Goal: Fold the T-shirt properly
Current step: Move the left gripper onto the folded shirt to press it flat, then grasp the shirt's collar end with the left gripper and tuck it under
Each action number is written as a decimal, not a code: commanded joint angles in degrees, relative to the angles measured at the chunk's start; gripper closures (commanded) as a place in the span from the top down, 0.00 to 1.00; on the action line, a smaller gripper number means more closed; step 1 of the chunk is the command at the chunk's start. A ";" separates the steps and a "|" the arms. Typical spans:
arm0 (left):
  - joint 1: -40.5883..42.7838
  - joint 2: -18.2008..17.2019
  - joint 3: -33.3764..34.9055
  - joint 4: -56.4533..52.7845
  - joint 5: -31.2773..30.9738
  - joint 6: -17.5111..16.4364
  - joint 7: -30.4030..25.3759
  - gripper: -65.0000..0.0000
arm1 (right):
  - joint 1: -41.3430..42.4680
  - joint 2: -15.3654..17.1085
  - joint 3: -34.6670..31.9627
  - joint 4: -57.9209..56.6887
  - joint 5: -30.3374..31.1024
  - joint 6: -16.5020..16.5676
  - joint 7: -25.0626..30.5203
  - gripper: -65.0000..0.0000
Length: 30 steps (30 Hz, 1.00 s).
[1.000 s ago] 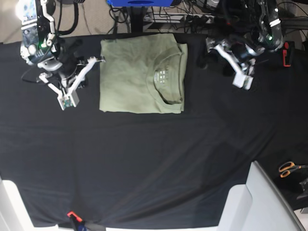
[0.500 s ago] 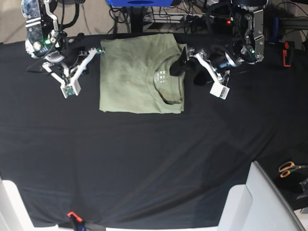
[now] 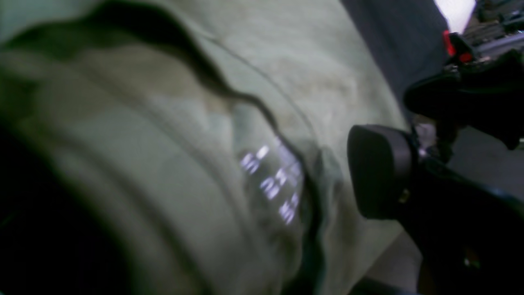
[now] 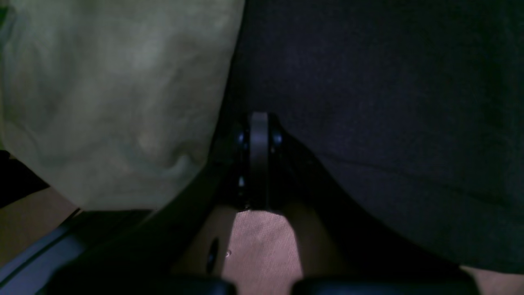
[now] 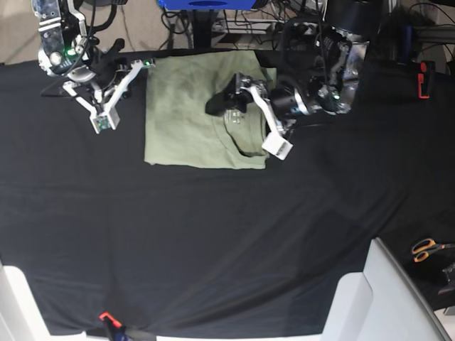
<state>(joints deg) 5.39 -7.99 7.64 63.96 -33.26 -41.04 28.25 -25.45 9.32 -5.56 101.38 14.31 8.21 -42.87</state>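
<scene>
Your shirt (image 5: 192, 117) already lies folded into a rectangle; your left gripper (image 5: 249, 117), spread wide, hovers over its collar (image 5: 250, 135), while your right gripper (image 5: 121, 89), pressed together, sits just beside its far edge, so probably only tidying remains.

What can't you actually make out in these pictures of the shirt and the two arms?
- White print inside the T-shirt collar: blurred in the left wrist view, tiny beside the left gripper in the base view.
- Whether that open gripper touches the cloth: can't tell.
- Right gripper: dim in its wrist view; tiny from above.

Sage-green T-shirt (image 5: 186, 114), folded flat into a rectangle; collar up; near the far edge
</scene>
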 commanded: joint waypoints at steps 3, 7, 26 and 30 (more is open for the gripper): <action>0.02 0.30 3.66 -5.28 4.02 1.04 4.06 1.00 | 0.09 0.22 0.33 0.99 0.16 0.28 0.81 0.00; -0.07 0.30 3.83 -8.18 4.02 1.04 2.65 1.00 | 0.09 0.22 0.33 0.99 0.16 0.28 0.81 0.00; -9.74 -4.28 7.44 -4.14 6.05 1.04 13.20 0.00 | 0.18 0.22 0.42 0.73 0.16 0.28 0.89 0.00; -14.75 -6.03 17.11 0.78 14.57 1.04 18.83 0.00 | 0.18 0.22 0.42 0.73 0.16 0.28 0.89 0.00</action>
<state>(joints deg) -8.86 -13.65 24.99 64.64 -23.14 -42.00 44.27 -25.41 9.17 -5.37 101.23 14.39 8.25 -42.81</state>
